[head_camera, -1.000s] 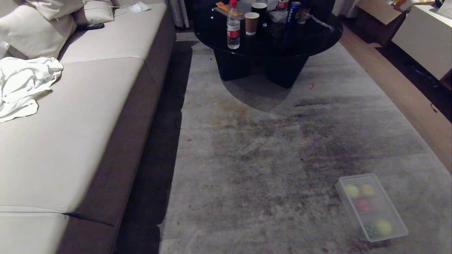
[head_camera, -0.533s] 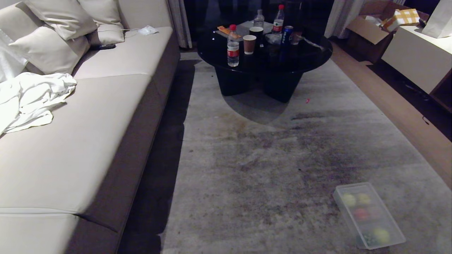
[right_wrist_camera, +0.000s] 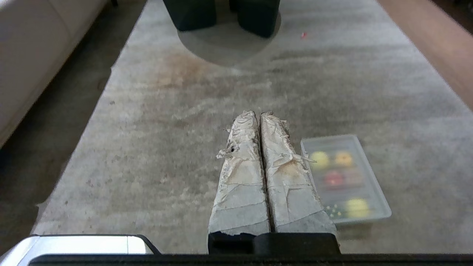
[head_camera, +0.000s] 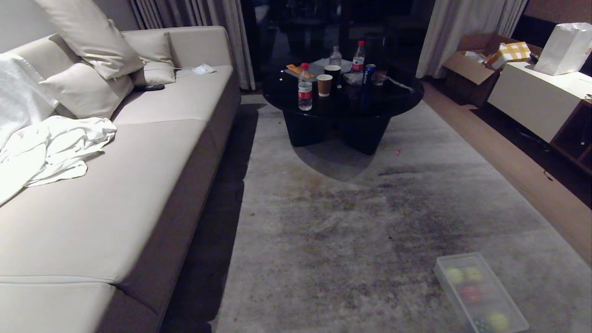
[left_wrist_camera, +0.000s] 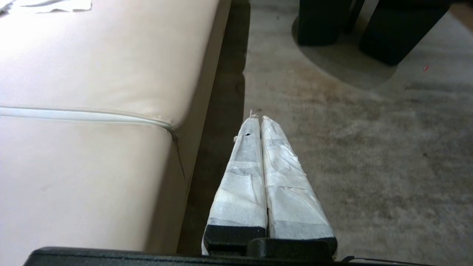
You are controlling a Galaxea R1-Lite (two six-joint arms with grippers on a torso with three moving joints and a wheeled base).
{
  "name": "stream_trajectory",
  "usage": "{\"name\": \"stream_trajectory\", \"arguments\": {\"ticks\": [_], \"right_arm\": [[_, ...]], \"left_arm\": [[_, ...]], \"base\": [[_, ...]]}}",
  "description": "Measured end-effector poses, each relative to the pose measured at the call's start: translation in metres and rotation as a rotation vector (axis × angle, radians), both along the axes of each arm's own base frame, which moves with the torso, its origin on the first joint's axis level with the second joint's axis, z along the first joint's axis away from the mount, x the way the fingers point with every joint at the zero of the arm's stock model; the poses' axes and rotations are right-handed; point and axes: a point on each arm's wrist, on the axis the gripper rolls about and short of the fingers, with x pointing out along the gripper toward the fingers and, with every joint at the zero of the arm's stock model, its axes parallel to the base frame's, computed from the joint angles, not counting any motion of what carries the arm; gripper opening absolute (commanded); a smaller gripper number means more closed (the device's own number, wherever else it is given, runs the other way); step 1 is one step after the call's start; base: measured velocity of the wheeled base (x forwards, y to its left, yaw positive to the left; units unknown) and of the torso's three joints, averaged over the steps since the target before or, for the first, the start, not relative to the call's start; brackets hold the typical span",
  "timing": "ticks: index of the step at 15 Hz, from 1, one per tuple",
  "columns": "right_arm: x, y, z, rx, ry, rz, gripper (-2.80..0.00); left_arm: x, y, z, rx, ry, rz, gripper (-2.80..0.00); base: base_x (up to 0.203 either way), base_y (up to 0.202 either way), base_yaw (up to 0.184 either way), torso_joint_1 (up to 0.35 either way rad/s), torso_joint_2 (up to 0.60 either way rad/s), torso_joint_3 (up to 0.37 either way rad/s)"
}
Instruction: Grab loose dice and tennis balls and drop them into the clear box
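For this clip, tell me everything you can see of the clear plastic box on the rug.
The shallow, translucent rectangular plastic box with rounded corners lies flat on the grey rug, at the robot's near right, away from the beige sofa. Through its hazy plastic show blurred coloured shapes: yellow-green, yellow and red ones, plus a dark one with pale dots. Whether a lid covers it cannot be told. Only the rug touches it; the right gripper hangs shut, apart from it.

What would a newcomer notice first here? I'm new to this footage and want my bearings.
A long beige leather sofa fills the left, with a crumpled white cloth on it. Beyond the grey carpet stands a round black coffee table crowded with drinks. Near right lies the clear plastic box, holding blurred colourful shapes.
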Motion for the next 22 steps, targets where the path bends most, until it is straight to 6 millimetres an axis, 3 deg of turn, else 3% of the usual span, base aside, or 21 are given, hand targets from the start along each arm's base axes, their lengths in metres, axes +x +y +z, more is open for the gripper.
{"name": "stream_trajectory", "arguments": {"ticks": [16,22], "right_arm": [[0.0000,0.0000,0.0000,0.000,0.000,0.000,-2.80],[0.0000,0.0000,0.0000,0.000,0.000,0.000,-2.80]], "left_arm": [[0.0000,-0.0003,-0.0003,0.047,0.004,-0.011,-2.80],[0.0000,-0.0002,-0.0003,0.056,0.005,-0.011,-2.80]], "base": [[0.000,0.000,0.000,0.003,0.00,0.202],[0.000,0.000,0.000,0.001,0.00,0.051]]}}
